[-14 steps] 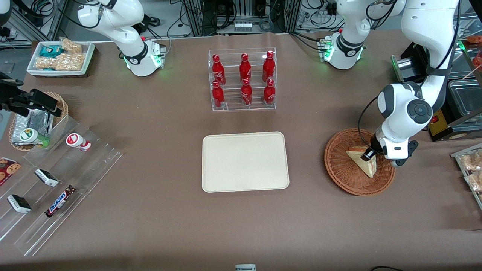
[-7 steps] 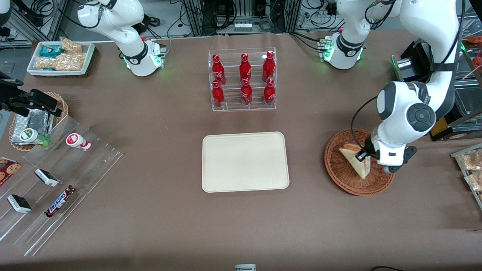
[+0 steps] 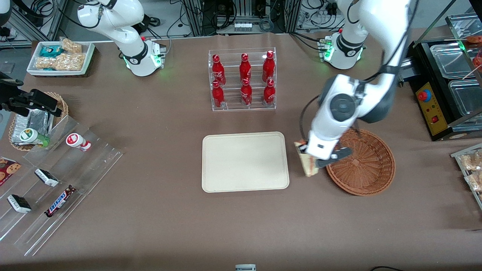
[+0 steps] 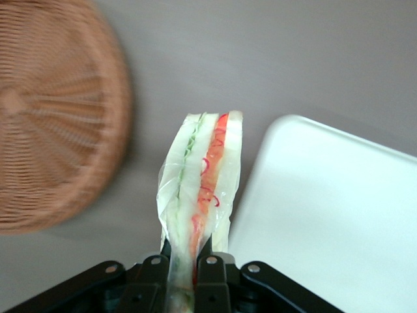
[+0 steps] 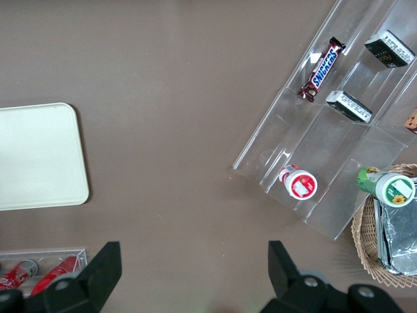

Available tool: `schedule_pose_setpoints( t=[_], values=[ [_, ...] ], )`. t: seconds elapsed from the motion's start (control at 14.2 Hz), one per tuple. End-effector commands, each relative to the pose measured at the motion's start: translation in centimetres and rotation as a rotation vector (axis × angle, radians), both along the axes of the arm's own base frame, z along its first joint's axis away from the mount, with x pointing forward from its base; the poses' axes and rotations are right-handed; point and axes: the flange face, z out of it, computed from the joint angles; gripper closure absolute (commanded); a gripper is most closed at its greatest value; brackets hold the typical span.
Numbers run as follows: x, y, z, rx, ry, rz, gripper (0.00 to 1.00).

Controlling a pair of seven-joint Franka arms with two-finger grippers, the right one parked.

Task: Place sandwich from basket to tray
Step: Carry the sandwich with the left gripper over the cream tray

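A brown-covered bench (image 3: 158,210) fills the front view, with cable racks and frame rails along its upper edge. Going from the lower part of the frame upward, the bare cloth comes first, then, at mid-frame, the cream tray (image 3: 244,162), flat and with nothing on it. Just to the right of the tray's right rim hangs the end effector (image 3: 311,160) of the working arm, over bare cloth between the tray and the reddish-brown wicker basket (image 3: 367,169).

The end effector is clamped on the sandwich (image 3: 307,165); in the wrist view its black fingers (image 4: 153,274) press the two bread faces together at one end of the sandwich (image 4: 201,195). The wedge hangs on edge, its cut face turned to the wrist camera. That grip probably suits the load: squeezing across the bread faces holds the layers together, and a raised carry lets it clear the basket wall and the tray's low rim.

The sandwich is pale cream bread with a red-orange stripe and a light green one running along the cut edge, under what looks like clear film. It appears soft and easily crushed.

Higher in the frame, a clear rack of red bottles (image 3: 243,81) stands above the tray, away from the gap where the sandwich hangs.
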Motion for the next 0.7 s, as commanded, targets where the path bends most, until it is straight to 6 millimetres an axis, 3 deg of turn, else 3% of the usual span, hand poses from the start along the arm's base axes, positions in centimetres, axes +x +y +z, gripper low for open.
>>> schedule_pose_setpoints(
  t=[0.0, 0.21, 0.35, 0.63],
  values=[
    [1.2, -7.2, -1.8, -0.004, -0.009, -0.078, 0.89],
    [-0.7, -13.9, -5.1, 0.008, -0.007, -0.086, 0.89],
    [-2.3, -17.4, -6.3, 0.008, -0.009, -0.127, 0.89],
    [-4.2, -19.8, -7.8, 0.024, -0.015, -0.179, 0.89]
  ],
)
